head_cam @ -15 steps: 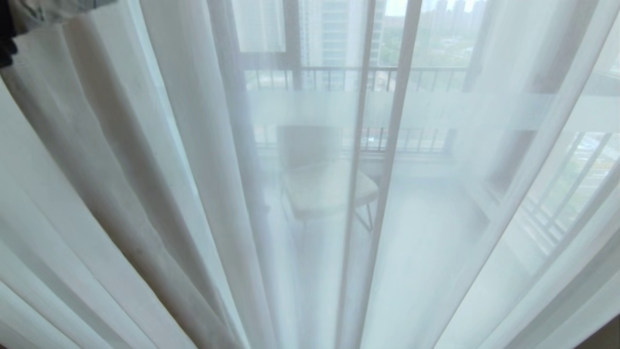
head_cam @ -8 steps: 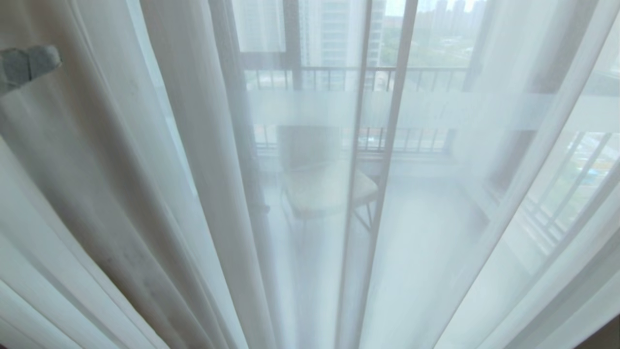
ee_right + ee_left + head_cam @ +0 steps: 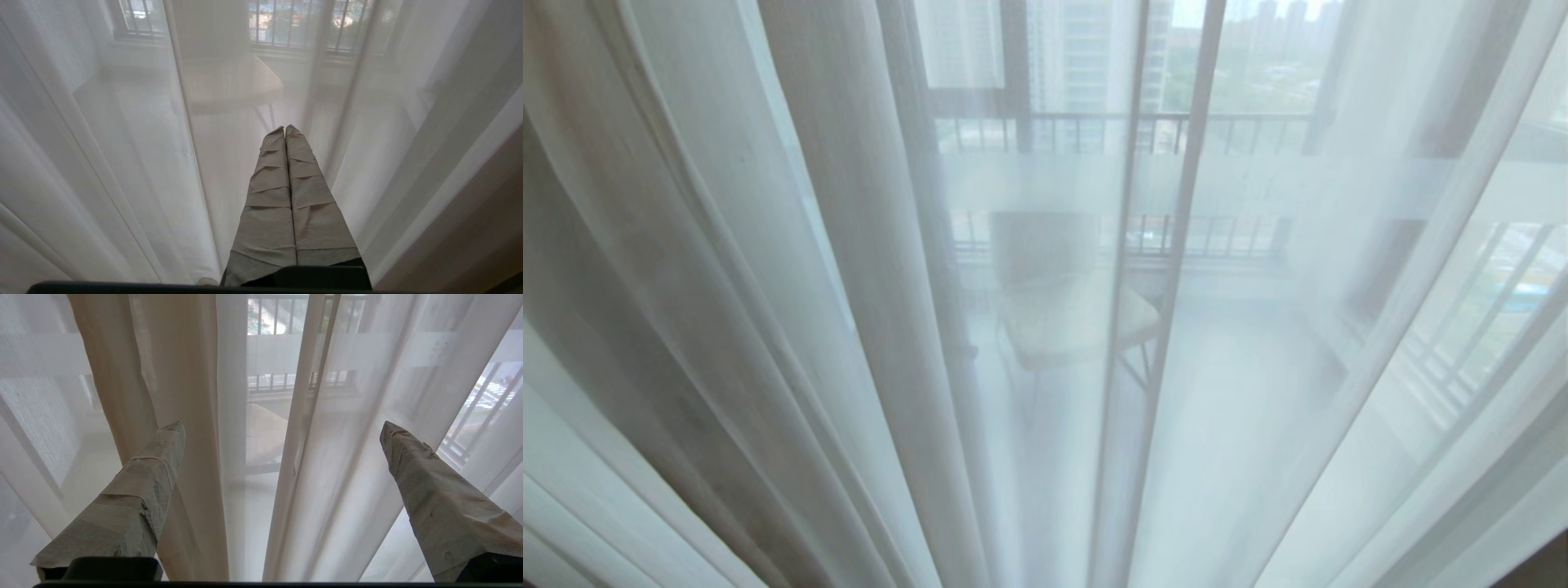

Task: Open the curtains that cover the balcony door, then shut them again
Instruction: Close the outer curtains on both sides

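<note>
Curtains: sheer white folds hang drawn across my whole head view, a darker cream pleat among them at left.
Balcony door: dark frame and frosted band show dimly behind the sheer.
Chair: I see it through the fabric, out beyond the glass near a railing.
Left gripper: paper-wrapped fingers spread wide, holding nothing, facing the cream pleat and sheer.
Right gripper: fingers pressed together, empty, pointing at the sheer.
</note>
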Controlling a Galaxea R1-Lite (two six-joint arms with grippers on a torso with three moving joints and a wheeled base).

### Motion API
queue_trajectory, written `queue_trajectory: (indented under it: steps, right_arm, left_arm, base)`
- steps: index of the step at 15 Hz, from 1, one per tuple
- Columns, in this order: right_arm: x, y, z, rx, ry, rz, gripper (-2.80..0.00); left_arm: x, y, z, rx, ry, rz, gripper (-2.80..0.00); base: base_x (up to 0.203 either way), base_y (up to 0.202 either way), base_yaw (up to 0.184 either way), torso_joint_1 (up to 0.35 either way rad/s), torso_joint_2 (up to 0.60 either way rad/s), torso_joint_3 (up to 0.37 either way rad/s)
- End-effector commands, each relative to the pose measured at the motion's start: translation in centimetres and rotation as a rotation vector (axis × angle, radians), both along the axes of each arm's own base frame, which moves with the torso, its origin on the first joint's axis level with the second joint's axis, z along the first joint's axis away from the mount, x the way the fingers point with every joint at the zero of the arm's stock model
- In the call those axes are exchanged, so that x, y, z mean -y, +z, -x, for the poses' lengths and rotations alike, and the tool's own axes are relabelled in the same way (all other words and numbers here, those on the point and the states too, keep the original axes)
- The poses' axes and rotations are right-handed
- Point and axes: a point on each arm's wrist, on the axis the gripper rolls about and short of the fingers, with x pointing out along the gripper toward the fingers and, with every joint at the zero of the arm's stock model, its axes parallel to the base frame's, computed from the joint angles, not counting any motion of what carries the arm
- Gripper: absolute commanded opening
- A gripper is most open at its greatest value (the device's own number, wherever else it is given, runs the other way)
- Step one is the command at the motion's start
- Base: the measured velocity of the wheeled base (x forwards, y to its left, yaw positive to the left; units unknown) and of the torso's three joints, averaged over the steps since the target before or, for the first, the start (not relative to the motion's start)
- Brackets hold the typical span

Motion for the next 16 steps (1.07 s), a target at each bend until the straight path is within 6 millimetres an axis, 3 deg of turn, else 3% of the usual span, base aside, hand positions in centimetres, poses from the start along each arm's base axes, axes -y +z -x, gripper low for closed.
queue_trajectory:
  steps: [1,15,16]
  right_arm:
    - [0.0,0.0,0.0,0.0,0.001,0.0,-2.8]
    - [0.0,0.0,0.0,0.0,0.001,0.0,-2.8]
    - [0.0,0.0,0.0,0.0,0.001,0.0,-2.8]
  left_arm:
    - [-0.85,-0.18,1.01,0.019,0.003,0.016,0.0]
    - [-1.03,-0.44,1.23,0.014,0.001,0.011,0.0]
    - [-1.03,-0.42,1.24,0.015,0.001,0.011,-1.57]
  base:
    - [0.0,0.0,0.0,0.0,0.0,0.0]
    - [0.0,0.0,0.0,0.0,0.0,0.0]
    - [0.0,0.0,0.0,0.0,0.0,0.0]
